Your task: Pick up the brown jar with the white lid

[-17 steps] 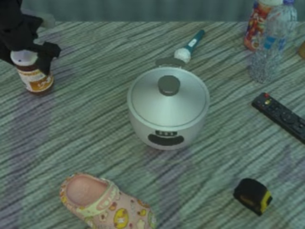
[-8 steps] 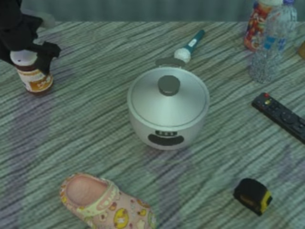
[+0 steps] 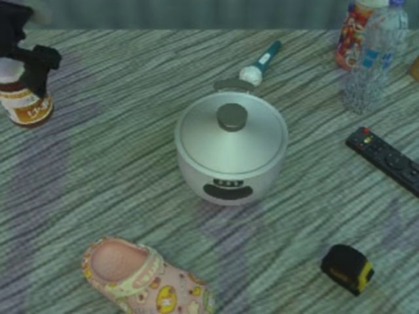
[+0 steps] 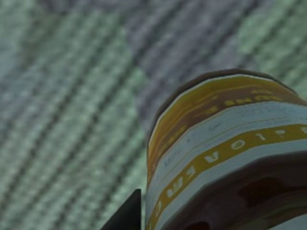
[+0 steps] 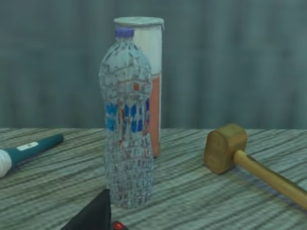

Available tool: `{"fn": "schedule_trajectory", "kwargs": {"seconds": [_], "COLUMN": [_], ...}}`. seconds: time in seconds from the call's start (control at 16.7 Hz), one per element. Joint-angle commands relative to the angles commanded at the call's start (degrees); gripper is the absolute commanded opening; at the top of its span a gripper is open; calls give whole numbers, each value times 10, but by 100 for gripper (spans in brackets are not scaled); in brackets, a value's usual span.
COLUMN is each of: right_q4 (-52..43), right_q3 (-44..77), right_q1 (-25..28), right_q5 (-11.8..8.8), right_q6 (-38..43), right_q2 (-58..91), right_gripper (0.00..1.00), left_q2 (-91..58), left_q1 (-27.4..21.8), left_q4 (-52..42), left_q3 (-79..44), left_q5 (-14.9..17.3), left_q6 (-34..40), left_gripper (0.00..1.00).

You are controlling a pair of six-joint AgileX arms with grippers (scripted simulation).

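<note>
The brown jar with the white lid (image 3: 25, 104) is at the table's far left edge, upright, with its white-and-orange label showing. My left gripper (image 3: 18, 65) is shut on it around the lid, one dark finger (image 3: 43, 62) on the jar's right side. The left wrist view has the jar's label (image 4: 225, 143) at its lower right beside one dark fingertip (image 4: 127, 215), and the striped cloth fills most of the rest. My right arm is out of the top view. Its wrist view shows only one dark fingertip (image 5: 93, 215).
A silver pot (image 3: 230, 147) stands mid-table, with a teal microphone (image 3: 260, 64) behind it. A pink slipper (image 3: 144, 278) lies at the front left. At the right are a clear bottle (image 3: 370, 59), a red-and-yellow container (image 3: 350, 36), a remote (image 3: 386, 159), a tape measure (image 3: 347, 269) and a wooden mallet (image 5: 240, 155).
My left gripper has carried the jar toward the table's left edge, and the jar looks raised off the cloth. Nothing else has moved.
</note>
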State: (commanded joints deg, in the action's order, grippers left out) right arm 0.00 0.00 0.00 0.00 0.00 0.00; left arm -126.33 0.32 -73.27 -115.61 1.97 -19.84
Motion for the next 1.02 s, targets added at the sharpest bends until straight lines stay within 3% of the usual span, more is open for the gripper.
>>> {"fn": "schedule_trajectory", "kwargs": {"seconds": [0.24, 0.66, 1.02], "right_q4": [0, 0, 0], "right_q3": [0, 0, 0], "right_q1": [0, 0, 0], "right_q5": [0, 0, 0], "right_q6": [0, 0, 0], "right_q2": [0, 0, 0], "right_gripper": [100, 100, 100], "left_q2": [87, 93, 74], "left_q1": [5, -2, -74], "left_q4": [-11, -9, 22], "left_q3": [81, 88, 108], "left_q5": [1, -1, -17], "left_q6": [0, 7, 156], "left_gripper": [0, 0, 0]}}
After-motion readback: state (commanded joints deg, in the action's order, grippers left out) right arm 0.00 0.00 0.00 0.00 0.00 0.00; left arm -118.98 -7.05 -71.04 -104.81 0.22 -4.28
